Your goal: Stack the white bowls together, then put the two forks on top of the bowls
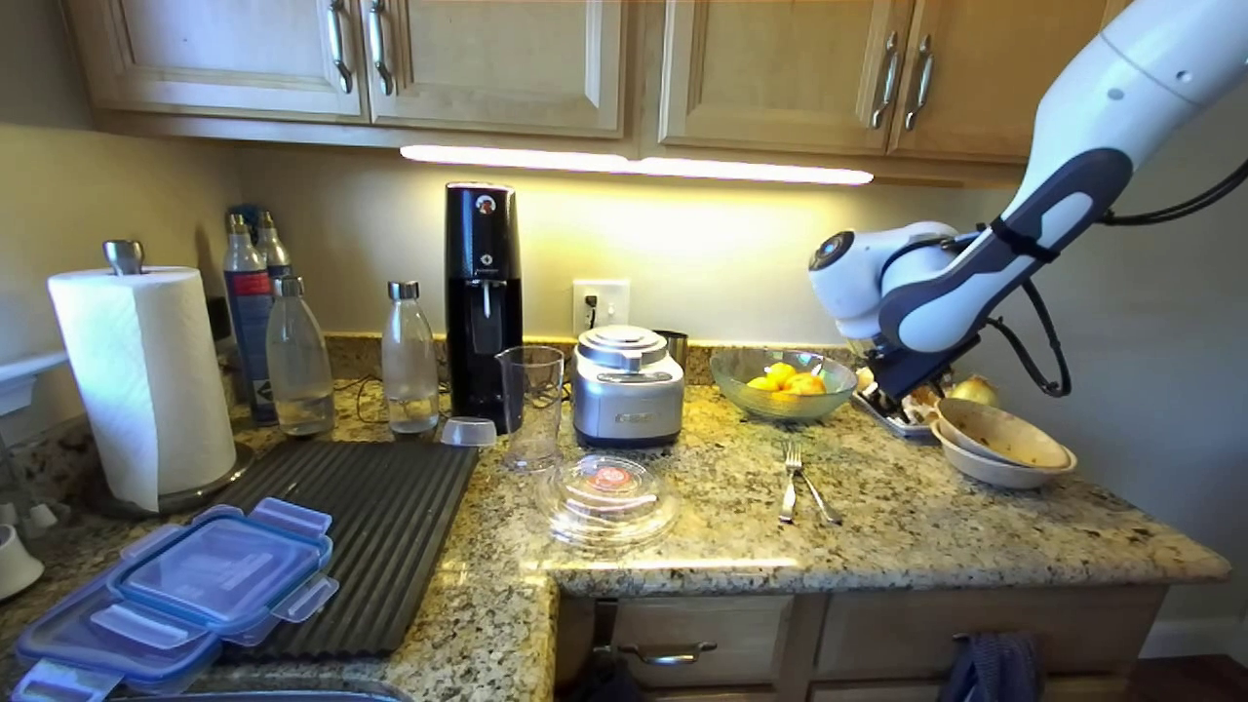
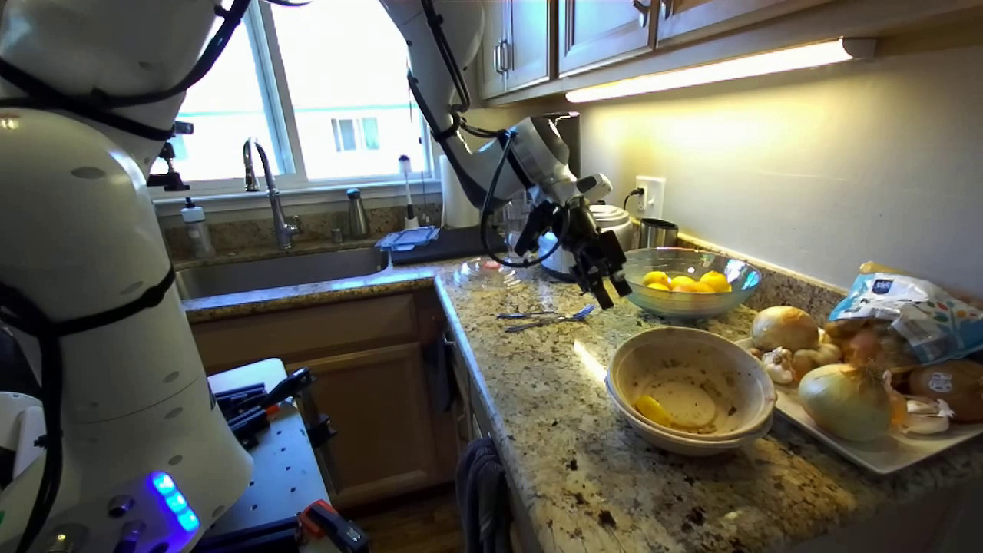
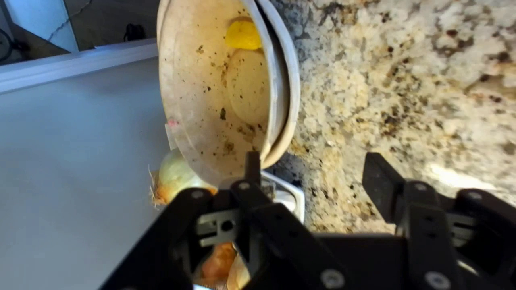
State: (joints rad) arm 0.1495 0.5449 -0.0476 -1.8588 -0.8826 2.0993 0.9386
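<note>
With the white bowls (image 2: 691, 384) sitting nested on the bench (image 2: 537, 407) and the two forks (image 1: 791, 478) lying apart from them, the gripper (image 3: 312, 162), spread wide and empty, is probably needing a low pinch across one handle (image 1: 787, 508)

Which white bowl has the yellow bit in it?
The upper white bowl: the yellow bit lies inside it. The lower white bowl sits underneath; its inside is mostly hidden.

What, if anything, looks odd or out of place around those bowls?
The upper bowl sits askew: one side of its rim stands up from the lower bowl instead of nesting evenly. It also looks unwashed, with a yellow scrap and dark specks inside.
</note>
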